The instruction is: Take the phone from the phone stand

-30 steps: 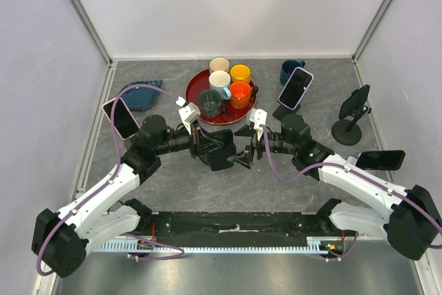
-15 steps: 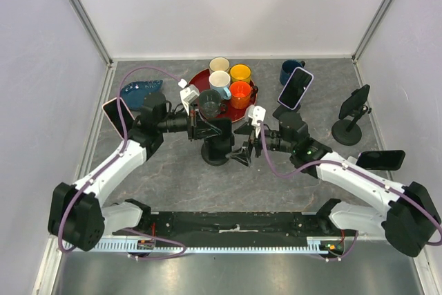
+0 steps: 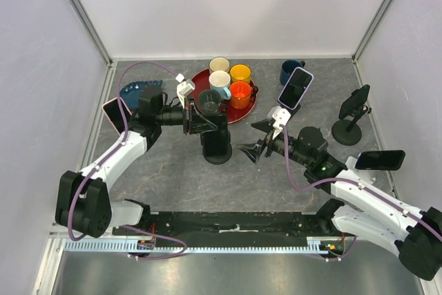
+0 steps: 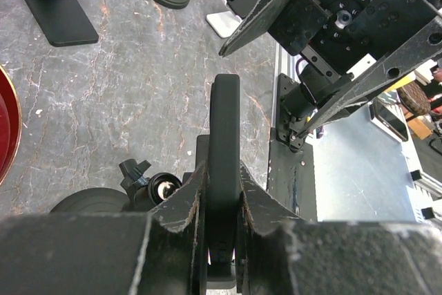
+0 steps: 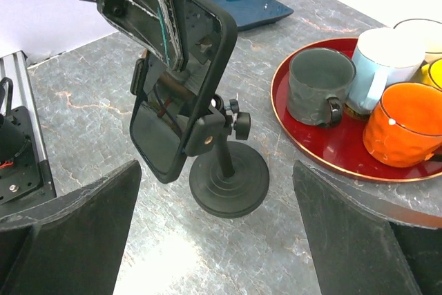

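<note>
Grey tabletop (image 3: 173, 177), overhead: right gripper (image 3: 254, 139), jaws wide, has backed off the phone stand (image 3: 217, 151). Left wrist: left gripper (image 4: 223, 191) clamps the phone (image 4: 224, 122) edgewise. Right wrist: phone still seated in its cradle; the left must lift it.

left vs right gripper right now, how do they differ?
The left gripper has its jaws shut on the edge of the black phone, which sits in the phone stand; the right gripper has its jaws spread wide, holding nothing. The left gripper touches the phone; the right gripper sits apart, on the stand's other side. Both point at that phone.
</note>
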